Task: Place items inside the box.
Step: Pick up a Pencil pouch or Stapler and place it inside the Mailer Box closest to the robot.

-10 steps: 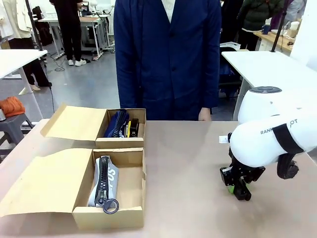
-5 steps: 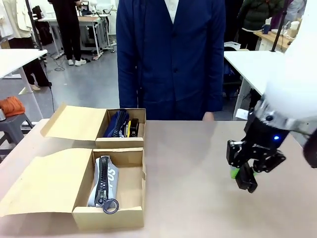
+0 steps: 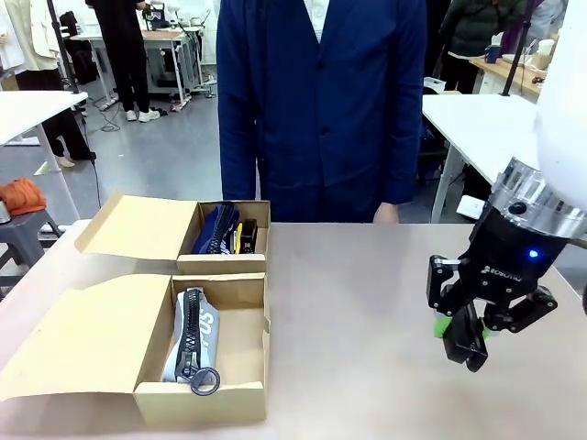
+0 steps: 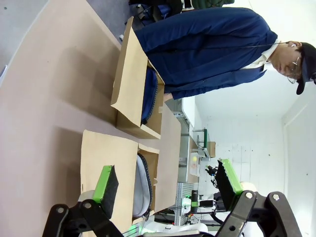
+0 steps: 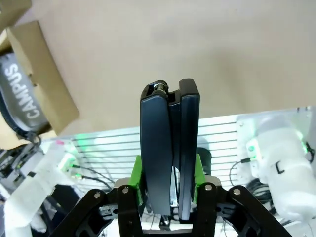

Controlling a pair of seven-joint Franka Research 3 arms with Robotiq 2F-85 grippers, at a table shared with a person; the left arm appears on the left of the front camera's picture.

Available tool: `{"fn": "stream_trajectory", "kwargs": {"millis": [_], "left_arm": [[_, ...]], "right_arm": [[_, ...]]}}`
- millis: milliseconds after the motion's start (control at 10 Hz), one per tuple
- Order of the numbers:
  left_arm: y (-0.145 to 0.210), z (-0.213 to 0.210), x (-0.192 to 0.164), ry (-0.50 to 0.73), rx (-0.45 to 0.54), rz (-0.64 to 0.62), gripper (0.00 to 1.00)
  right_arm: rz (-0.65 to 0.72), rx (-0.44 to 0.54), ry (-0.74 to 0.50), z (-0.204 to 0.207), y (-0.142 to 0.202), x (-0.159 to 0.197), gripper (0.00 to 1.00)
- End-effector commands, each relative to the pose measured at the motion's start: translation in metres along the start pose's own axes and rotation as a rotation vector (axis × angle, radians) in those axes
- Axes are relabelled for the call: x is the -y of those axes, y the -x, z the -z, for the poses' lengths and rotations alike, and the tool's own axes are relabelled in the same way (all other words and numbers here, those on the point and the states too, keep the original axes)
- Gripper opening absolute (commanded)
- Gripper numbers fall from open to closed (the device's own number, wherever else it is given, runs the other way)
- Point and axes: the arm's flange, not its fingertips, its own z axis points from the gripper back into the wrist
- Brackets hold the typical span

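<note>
The stapler (image 5: 169, 148) is clamped upright between the green pads (image 5: 139, 180) of the right gripper (image 3: 465, 339), with its length projecting beyond the fingertips. This gripper is positioned over the right part of the table (image 3: 367, 293), well apart from both boxes. The left gripper (image 4: 167, 180) is spread wide and nothing is held in it. Two open cardboard boxes are located on the left part of the table. The grey pouch (image 3: 188, 330) is laid along the left wall of the near box (image 3: 202, 396). The navy pouch (image 3: 216, 229) and the knife (image 3: 238, 237) are stowed side by side in the far box (image 3: 220, 265). A person (image 3: 321, 101) is stationed at the far edge.
</note>
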Motion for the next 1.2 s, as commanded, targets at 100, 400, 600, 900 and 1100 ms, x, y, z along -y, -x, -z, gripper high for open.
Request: {"fn": "stream_trajectory", "kwargs": {"millis": [100, 400, 600, 900, 1100], "left_arm": [[0.001, 0.000, 0.000, 0.022, 0.007, 0.014, 1.00], [0.001, 0.000, 0.000, 0.022, 0.007, 0.014, 1.00], [0.001, 0.000, 0.000, 0.022, 0.007, 0.014, 1.00], [0.001, 0.000, 0.000, 0.022, 0.007, 0.014, 1.00], [0.001, 0.000, 0.000, 0.022, 0.007, 0.014, 1.00]], "right_arm": [[-0.023, 0.103, -0.048, 0.000, 0.013, -0.045, 0.42], [-0.120, 0.157, -0.009, 0.018, 0.025, -0.172, 0.42], [-0.236, 0.187, 0.024, 0.037, 0.020, -0.241, 0.42], [-0.224, 0.169, -0.026, 0.018, 0.012, -0.212, 0.42], [-0.095, 0.153, -0.087, -0.022, 0.010, -0.080, 0.42]]}}
